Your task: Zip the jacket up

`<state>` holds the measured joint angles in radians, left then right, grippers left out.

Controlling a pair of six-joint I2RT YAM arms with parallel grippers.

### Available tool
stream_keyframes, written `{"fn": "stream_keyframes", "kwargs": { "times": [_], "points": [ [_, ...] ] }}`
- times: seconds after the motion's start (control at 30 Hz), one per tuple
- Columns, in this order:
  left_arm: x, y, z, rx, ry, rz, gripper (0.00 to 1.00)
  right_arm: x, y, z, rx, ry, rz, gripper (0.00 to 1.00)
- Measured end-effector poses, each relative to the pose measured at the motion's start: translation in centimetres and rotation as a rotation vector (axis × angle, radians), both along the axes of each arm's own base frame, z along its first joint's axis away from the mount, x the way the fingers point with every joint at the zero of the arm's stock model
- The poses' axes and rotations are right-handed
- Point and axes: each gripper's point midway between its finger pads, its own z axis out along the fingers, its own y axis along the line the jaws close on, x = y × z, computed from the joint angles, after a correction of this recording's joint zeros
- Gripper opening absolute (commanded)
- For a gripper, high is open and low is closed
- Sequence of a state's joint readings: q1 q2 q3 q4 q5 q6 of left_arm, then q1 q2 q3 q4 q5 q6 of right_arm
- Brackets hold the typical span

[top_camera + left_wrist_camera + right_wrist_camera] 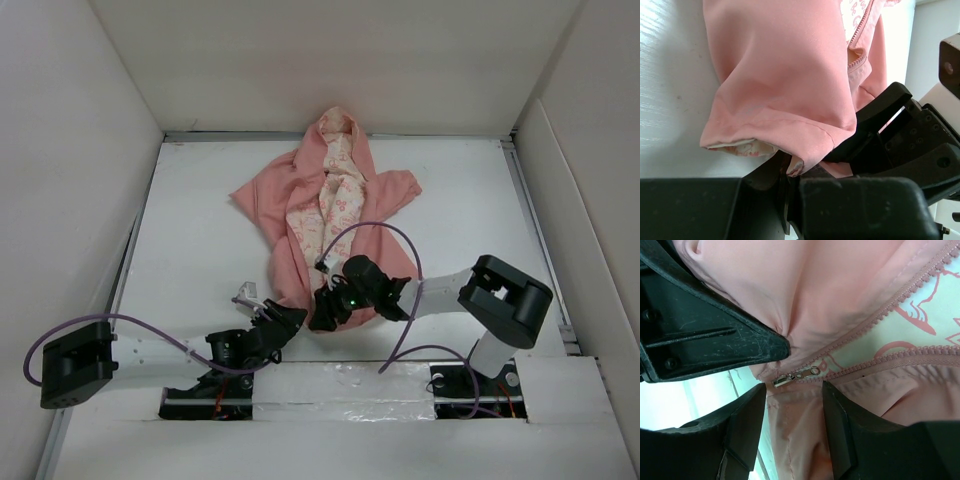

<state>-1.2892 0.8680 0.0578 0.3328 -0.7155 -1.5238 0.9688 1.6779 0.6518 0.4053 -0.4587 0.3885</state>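
Observation:
The salmon-pink jacket [300, 190] lies open on the white table, hood at the far end, cream printed lining showing between the zipper halves. My left gripper [285, 320] is shut on the jacket's bottom hem [790, 155] at its near left corner [790, 172]. My right gripper [325, 310] hovers open over the bottom of the zipper. In the right wrist view its fingertips [794, 388] stand apart on either side of pink fabric, just below the silver zipper slider [792, 376], which sits at the bottom of the zipper. The teeth [890, 310] part above it.
White walls enclose the table [190, 220] on the left, back and right. Purple cables [400, 240] loop off both arms, one arching over the jacket's lower right. The left gripper's black body [705, 325] sits close beside my right fingers.

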Motion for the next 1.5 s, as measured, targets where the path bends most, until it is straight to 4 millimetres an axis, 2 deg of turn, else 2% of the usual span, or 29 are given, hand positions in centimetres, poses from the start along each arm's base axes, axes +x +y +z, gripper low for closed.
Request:
{"fn": "stream_keyframes", "kwargs": {
  "times": [0.13, 0.23, 0.43, 0.57, 0.67, 0.73, 0.87, 0.97, 1.0, 1.1, 1.13, 1.2, 1.3, 1.4, 1.5],
  "points": [
    [0.0, 0.0, -0.1, 0.005, 0.0, -0.003, 0.0, 0.0, 0.6, 0.0, -0.002, -0.015, -0.002, 0.54],
    [-0.1, 0.1, -0.7, 0.025, 0.012, -0.003, 0.0, 0.1, 0.9, 0.0, 0.003, -0.033, -0.006, 0.46],
    [-0.2, 0.2, -1.0, 0.025, 0.025, 0.003, 0.0, 0.6, 1.2, -0.3, 0.018, -0.076, -0.019, 0.45],
    [-0.2, 0.1, -0.7, 0.008, 0.025, 0.004, 0.0, 0.2, 1.5, -0.2, 0.05, -0.084, 0.013, 0.44],
    [-0.2, 0.1, -0.4, -0.006, 0.025, 0.002, 0.0, -0.2, 1.7, -0.1, 0.078, -0.084, 0.041, 0.5],
    [-0.3, 0.2, -0.1, -0.014, 0.025, 0.004, 0.0, -0.3, 1.7, 0.0, 0.083, -0.089, 0.051, 0.58],
    [-0.3, 0.4, 0.6, -0.042, 0.022, 0.009, 0.0, -0.2, 1.9, 0.1, 0.086, -0.114, 0.074, 0.61],
    [-0.3, 0.5, 1.1, -0.061, 0.018, 0.008, 0.2, -0.2, 1.8, 0.3, 0.092, -0.124, 0.09, 0.59],
    [-0.4, 0.4, 1.2, -0.064, 0.018, 0.005, 0.32, -0.1, 1.8, 0.3, 0.095, -0.122, 0.095, 0.58],
    [-0.7, 0.5, 0.9, -0.052, 0.03, -0.009, 0.42, 0.0, 1.6, 0.4, 0.103, -0.12, 0.11, 0.56],
    [-0.8, 0.6, 0.6, -0.039, 0.035, -0.014, 0.42, -0.1, 1.5, 0.6, 0.103, -0.12, 0.114, 0.56],
    [-1.1, 0.9, -0.2, -0.001, 0.052, -0.026, 0.45, -0.2, 0.9, 1.4, 0.111, -0.13, 0.113, 0.58],
    [-1.6, 1.7, -1.7, 0.071, 0.081, -0.037, 0.47, -0.2, 0.1, 4.2, 0.15, -0.181, 0.093, 0.6],
    [-1.8, 1.3, -1.9, 0.1, 0.105, -0.055, 0.47, 0.6, -0.8, 7.7, 0.208, -0.251, 0.048, 0.61],
    [-2.0, 0.8, -1.9, 0.106, 0.119, -0.066, 0.46, 1.3, -2.1, 10.1, 0.25, -0.298, -0.004, 0.61]
  ]
}}
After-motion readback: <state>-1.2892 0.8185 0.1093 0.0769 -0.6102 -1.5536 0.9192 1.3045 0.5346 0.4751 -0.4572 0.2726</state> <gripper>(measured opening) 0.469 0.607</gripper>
